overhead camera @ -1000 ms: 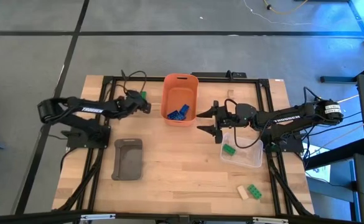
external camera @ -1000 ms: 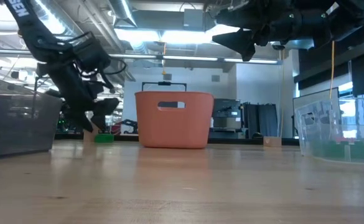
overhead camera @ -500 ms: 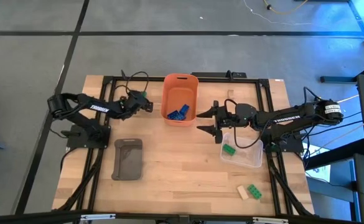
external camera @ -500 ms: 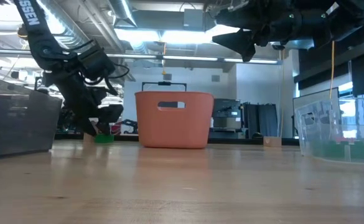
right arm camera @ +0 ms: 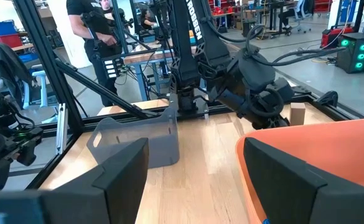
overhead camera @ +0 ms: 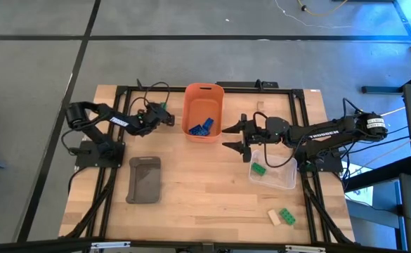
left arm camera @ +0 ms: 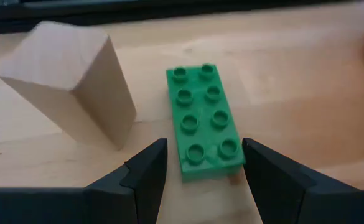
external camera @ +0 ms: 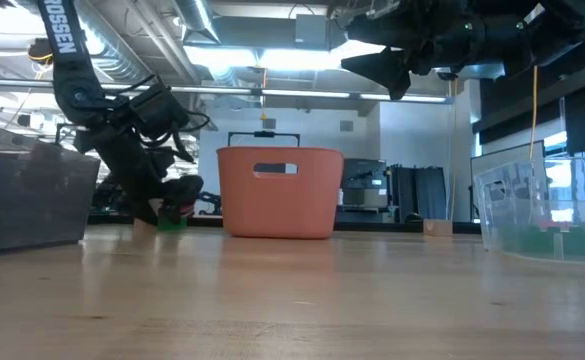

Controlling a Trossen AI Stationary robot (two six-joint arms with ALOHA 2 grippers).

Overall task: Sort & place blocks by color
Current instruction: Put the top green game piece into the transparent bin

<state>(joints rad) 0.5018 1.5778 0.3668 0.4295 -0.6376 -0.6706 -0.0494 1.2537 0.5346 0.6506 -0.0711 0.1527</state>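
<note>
Left end effector (left arm camera: pixel 203 165) straddles green block (left arm camera: pixel 204 121), seemingly not yet gripping.

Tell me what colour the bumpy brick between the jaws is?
Green brick, clearest in the left wrist view.

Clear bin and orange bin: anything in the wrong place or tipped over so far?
Nothing stands out. The orange bin holds only blue bricks, the clear bin a green brick, and both stand upright. The left gripper is open around a green brick lying flat beside a wooden block. The right gripper hovers open.
</note>
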